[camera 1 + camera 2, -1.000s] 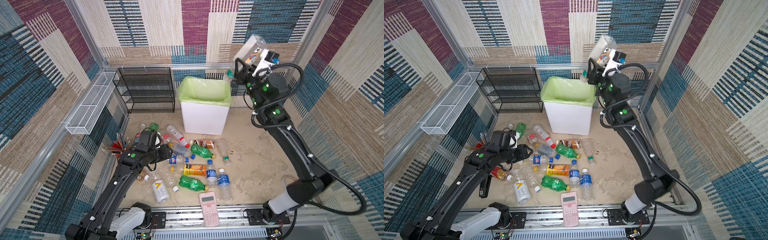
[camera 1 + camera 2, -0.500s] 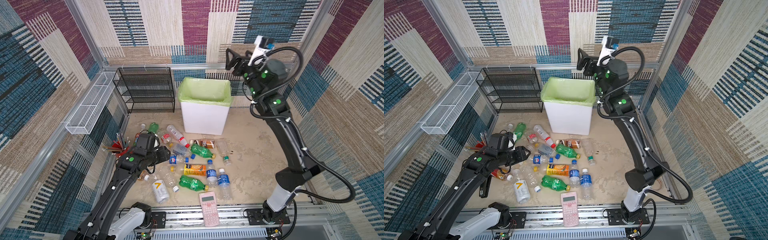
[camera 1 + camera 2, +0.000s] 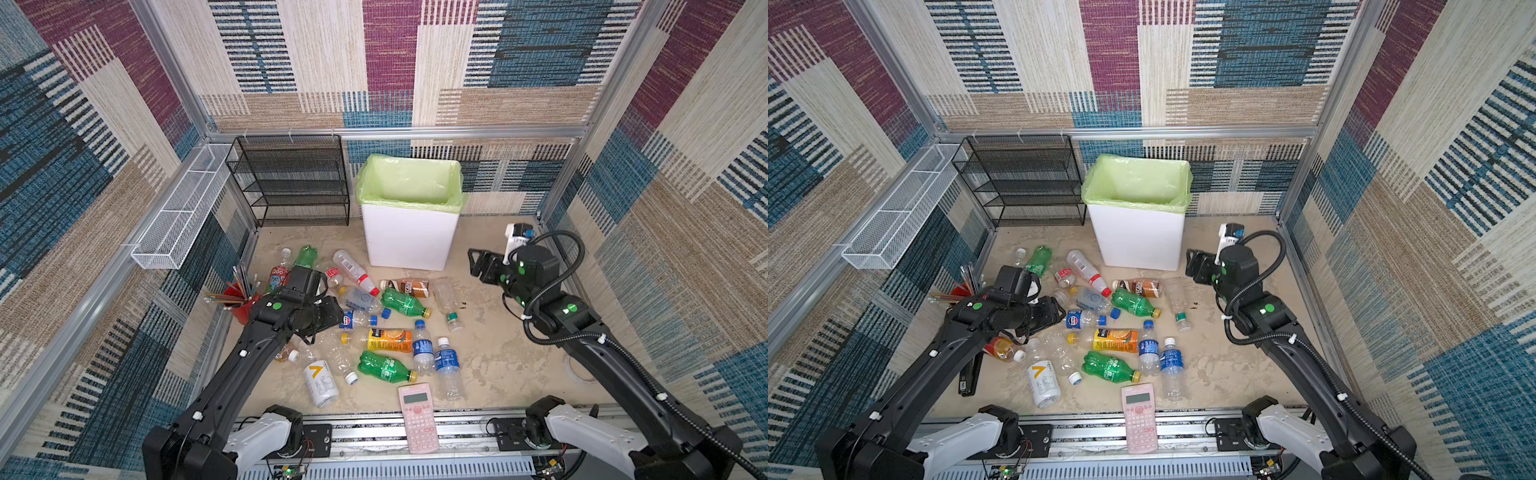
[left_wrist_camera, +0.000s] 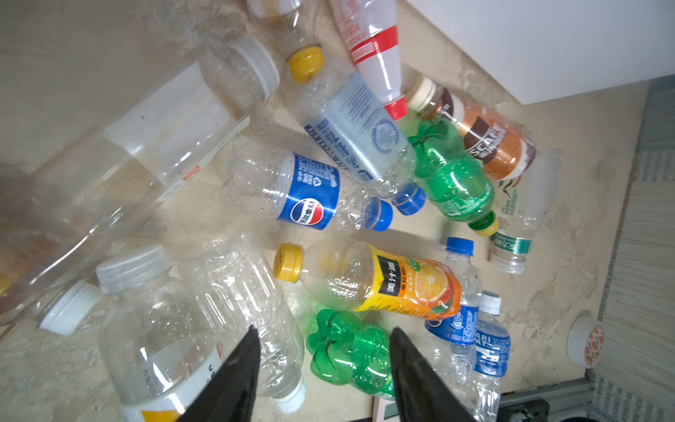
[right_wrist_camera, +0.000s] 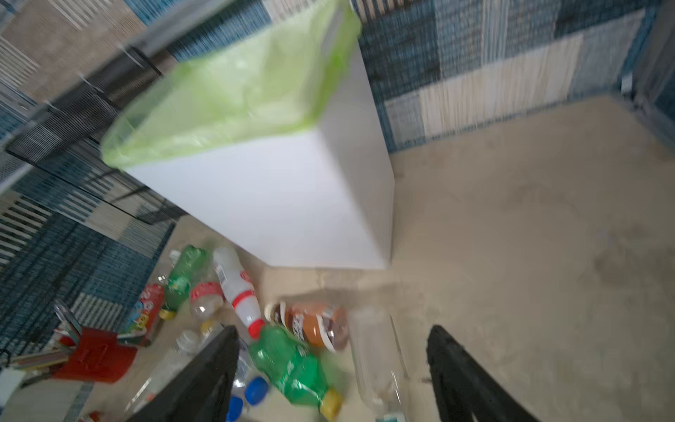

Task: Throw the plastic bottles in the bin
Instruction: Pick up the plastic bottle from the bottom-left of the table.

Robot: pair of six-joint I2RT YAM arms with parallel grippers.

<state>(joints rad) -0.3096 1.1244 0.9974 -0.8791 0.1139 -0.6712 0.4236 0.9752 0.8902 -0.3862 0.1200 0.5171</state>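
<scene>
Several plastic bottles lie on the floor in front of the bin, which is white with a green liner. Among them are a green one, an orange-labelled one and a blue-labelled one. My left gripper hangs low over the left of the pile. In the left wrist view its fingers stand apart with nothing between them, and a green bottle lies on the floor beyond. My right gripper is open and empty, low beside the bin's right side, facing the bottles.
A black mesh rack stands left of the bin and a white wire basket hangs on the left wall. A red pencil cup is by my left arm. A pink calculator lies at the front edge and a tape roll at the right.
My right arm held a clear bottle above the bin, opened, and has swung down empty to the bin's right side. My left gripper has opened a little over the pile.
</scene>
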